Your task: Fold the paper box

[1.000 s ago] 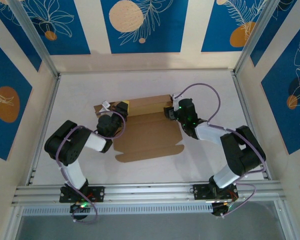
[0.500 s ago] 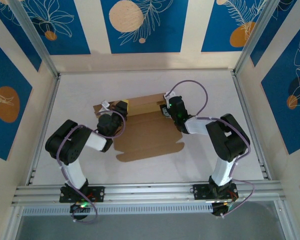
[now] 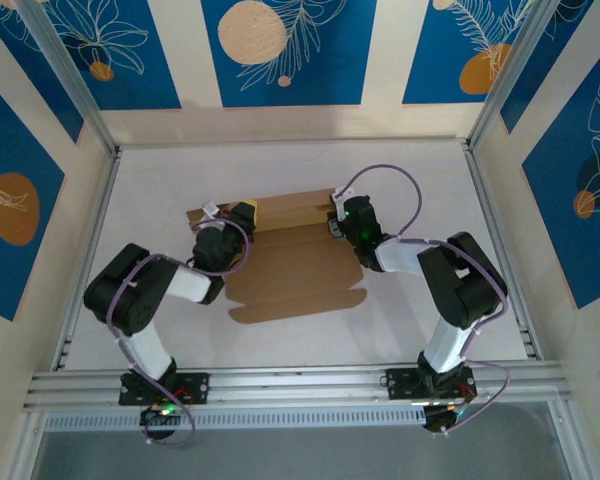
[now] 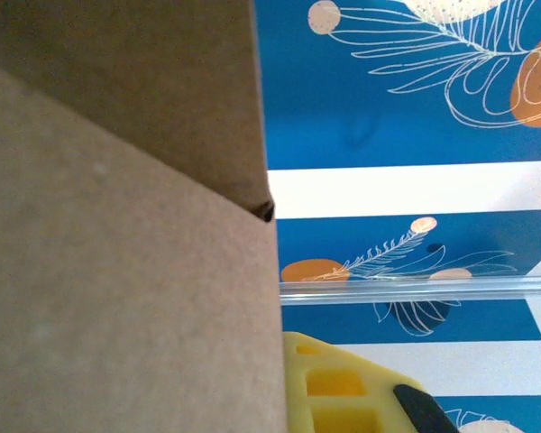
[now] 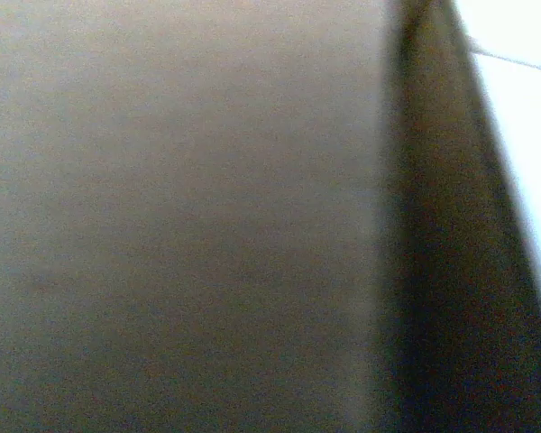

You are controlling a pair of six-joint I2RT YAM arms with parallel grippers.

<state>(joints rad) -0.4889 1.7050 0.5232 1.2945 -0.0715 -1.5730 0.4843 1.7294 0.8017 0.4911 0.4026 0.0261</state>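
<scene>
Midway between the arms, the box (image 3: 295, 262) lay as a part-folded brown sheet. Its broad base panel was flat, a rounded-tab flap pointed toward the near edge, and a paler strip along the far side seemed to be raised as a wall.

It looked like thin, light card, probably stiff across each panel but ready to hinge at its scored lines. It would likely slide on the smooth surface if pushed from one side only. A hard pinch in the middle of a panel could leave a crease, so the better holds seemed to be the free top edge of a wall or flap, close to a corner, with the base pressed down elsewhere.

The left gripper (image 3: 245, 212) was at the far-left corner, closed. In the left wrist view the card ran up beside one yellow finger (image 4: 343, 397), so it appeared to be pinching that wall.

The right gripper (image 3: 334, 222) was at the far-right end of the strip. Its wrist view gave blurred card right up against the lens, and I could not tell how wide its jaws stood or whether they held anything.

The pale table (image 3: 420, 180) lay around the box.
</scene>
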